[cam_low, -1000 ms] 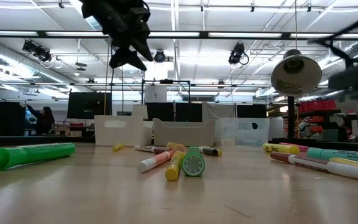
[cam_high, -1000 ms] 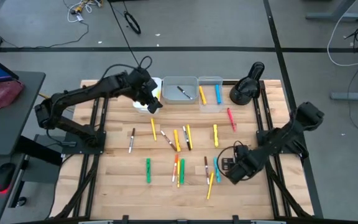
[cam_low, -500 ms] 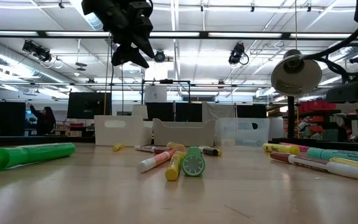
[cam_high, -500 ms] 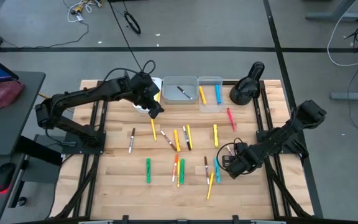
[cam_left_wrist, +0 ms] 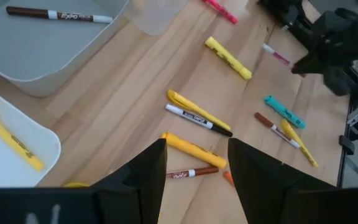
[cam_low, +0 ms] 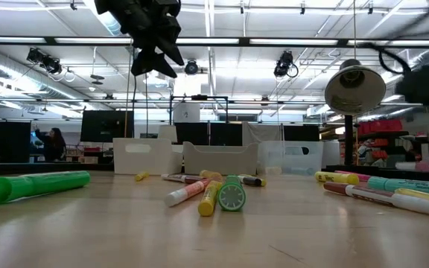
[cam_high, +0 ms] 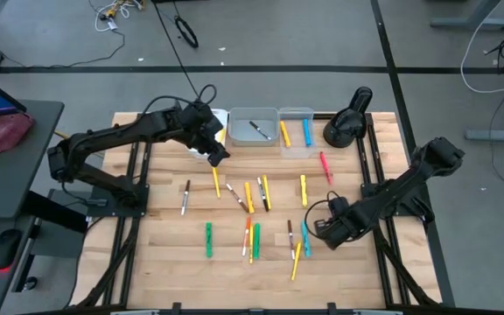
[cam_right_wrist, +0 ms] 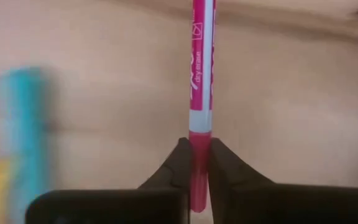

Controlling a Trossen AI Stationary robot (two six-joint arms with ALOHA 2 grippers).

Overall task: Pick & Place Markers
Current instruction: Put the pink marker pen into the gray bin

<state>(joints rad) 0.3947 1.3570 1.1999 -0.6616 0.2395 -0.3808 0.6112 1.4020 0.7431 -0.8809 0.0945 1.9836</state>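
The right tool [cam_right_wrist: 199, 163] pinches a pink marker [cam_right_wrist: 201, 74] by one end; the marker's barrel extends straight out from between the closed fingers, above the wooden worktop [cam_high: 164, 254]. In the high view the right tool [cam_high: 322, 229] sits low over the worktop's near right area, its arm reaching in from the right edge. Just beside it lie a teal marker [cam_high: 305, 238], a brown marker [cam_high: 290, 234] and a yellow marker [cam_high: 297, 260]. Toward the near middle lie an orange marker [cam_high: 247, 234] and two green markers [cam_high: 208, 240], well apart from the tool.

Farther in, a cluster of yellow and dark markers [cam_high: 248, 194] occupies the worktop's centre, with a red marker [cam_high: 325, 167] to its right.

The left tool [cam_high: 217, 150] hangs over the far left area, beside a white bin [cam_high: 220, 117]. Its fingers [cam_left_wrist: 143, 171] are spread with nothing between them. The left arm stretches in from the left edge.

Along the far edge stand a grey bin [cam_high: 254, 129] holding a dark marker and a clear bin [cam_high: 296, 131] holding a yellow and a blue marker. A black lamp [cam_high: 346, 122] stands at the far right corner. Bare wood remains open along the near edge and the left side.
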